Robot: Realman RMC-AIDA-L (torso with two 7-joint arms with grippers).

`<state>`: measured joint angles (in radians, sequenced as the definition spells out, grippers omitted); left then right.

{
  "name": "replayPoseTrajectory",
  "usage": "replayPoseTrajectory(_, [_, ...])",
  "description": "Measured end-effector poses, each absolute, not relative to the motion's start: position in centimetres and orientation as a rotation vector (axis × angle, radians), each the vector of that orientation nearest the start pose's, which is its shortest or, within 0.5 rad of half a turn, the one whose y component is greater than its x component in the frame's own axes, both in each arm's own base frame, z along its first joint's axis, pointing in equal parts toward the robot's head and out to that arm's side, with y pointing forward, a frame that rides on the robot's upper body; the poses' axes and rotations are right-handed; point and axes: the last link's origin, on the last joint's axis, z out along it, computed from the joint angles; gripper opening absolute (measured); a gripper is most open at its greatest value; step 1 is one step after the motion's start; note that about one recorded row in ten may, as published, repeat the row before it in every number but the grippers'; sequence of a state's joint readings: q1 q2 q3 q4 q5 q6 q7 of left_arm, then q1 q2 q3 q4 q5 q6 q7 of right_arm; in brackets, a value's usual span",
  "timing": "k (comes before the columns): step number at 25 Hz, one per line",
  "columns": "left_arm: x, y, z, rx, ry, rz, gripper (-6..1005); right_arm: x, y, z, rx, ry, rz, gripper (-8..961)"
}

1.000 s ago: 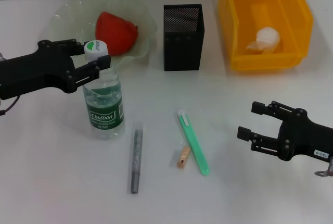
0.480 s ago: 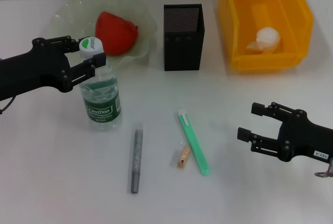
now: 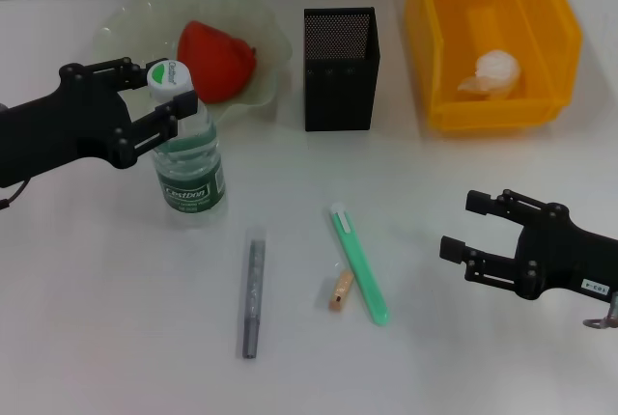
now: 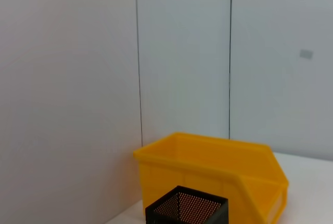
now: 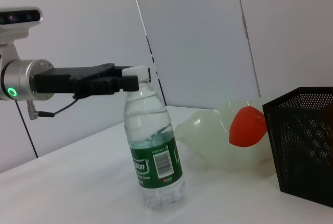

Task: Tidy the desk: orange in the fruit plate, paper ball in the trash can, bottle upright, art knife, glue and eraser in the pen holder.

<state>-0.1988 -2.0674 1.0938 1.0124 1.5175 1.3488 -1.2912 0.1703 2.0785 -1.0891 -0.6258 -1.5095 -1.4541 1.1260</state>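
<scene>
Right gripper (image 3: 480,229): fingers spread, holding nothing, nearest, well right of bottle.
Bottle (image 3: 186,161): upright, in front of fruit plate (image 3: 121,17).
Left gripper (image 3: 159,98): clamped around bottle's white cap.

Tabletop (image 3: 116,338): white, matte, evenly lit, spanning the whole near field. Wall (image 4: 182,52): pale grey-white panels at the far edge, divided by thin dark vertical seams.

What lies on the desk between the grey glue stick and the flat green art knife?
Only the small tan eraser, close beside the green art knife and well clear of the dark-grey glue stick; the head view shows this.
</scene>
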Motion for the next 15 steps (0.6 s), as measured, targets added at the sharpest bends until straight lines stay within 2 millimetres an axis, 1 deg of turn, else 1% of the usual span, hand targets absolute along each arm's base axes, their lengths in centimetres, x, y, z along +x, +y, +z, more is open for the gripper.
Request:
replayPoseTrajectory(3, [-26.37, 30.78, 3.42, -2.466, -0.331, -0.715, 539, 31.26, 24.66, -2.47, -2.533, 0.656, 0.823, 784])
replayPoseTrajectory(6, [-26.52, 30.66, 2.8, -2.471, -0.305, -0.709, 549, 31.27, 24.65, -2.49, -2.533, 0.658, 0.823, 784])
replayPoseTrajectory(15, [-26.29, 30.87, 3.03, -2.449, -0.315, -0.742, 580, 31.17, 24.74, -2.51, -2.536, 0.666, 0.827, 782])
